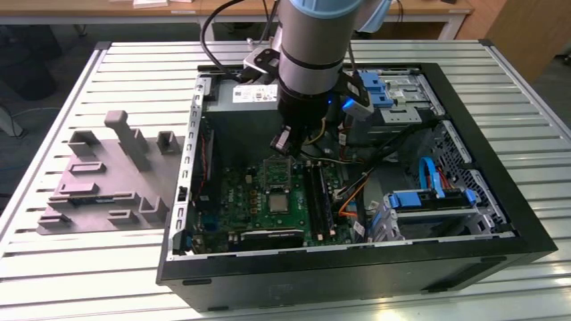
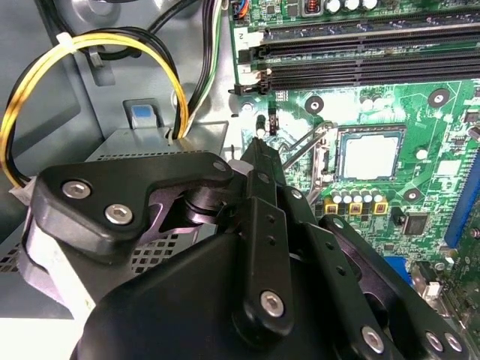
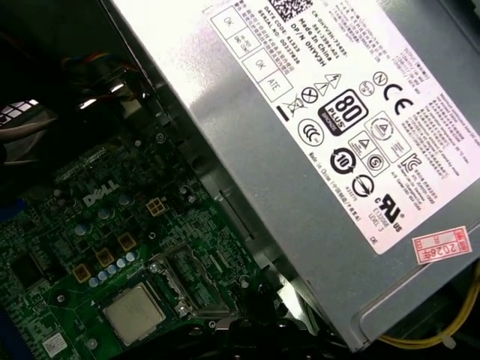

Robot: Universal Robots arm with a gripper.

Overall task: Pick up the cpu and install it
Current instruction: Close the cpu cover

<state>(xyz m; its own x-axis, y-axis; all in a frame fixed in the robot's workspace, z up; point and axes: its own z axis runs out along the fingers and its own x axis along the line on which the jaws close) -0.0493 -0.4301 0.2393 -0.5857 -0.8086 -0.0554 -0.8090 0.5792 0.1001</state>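
Open black desktop computer case (image 1: 464, 264) is lying on its side on the slatted pale metal desk (image 1: 80, 267). On the exterior view's left of the case, a grey moulded tray (image 1: 103, 194) with upright blocks is resting on the desk.

The arm is reaching down into the case, with the black gripper (image 1: 283, 144) hanging above the far part of the green motherboard (image 1: 241, 200). In the second wrist view the gripper (image 2: 259, 150) is showing as black linkage plates with silver screws, tapering to a tip above the board. The jaws appear to be closed together at that tip with nothing between them.

The cpu (image 1: 279, 200), a small flat square chip with a pale silvery-grey top, is sitting in its silver-framed socket on the motherboard, near the board's middle in the exterior view. In both wrist views the cpu (image 2: 370, 156) (image 3: 134, 313) is lying flat inside the socket frame, apart from the gripper tip. A thin metal lever (image 2: 300, 146) is standing up at an angle just beside the socket.

The big grey metal box with a white label (image 3: 330, 127) is lying close alongside the motherboard. Yellow and black cables (image 2: 45, 67) are looping beside it.
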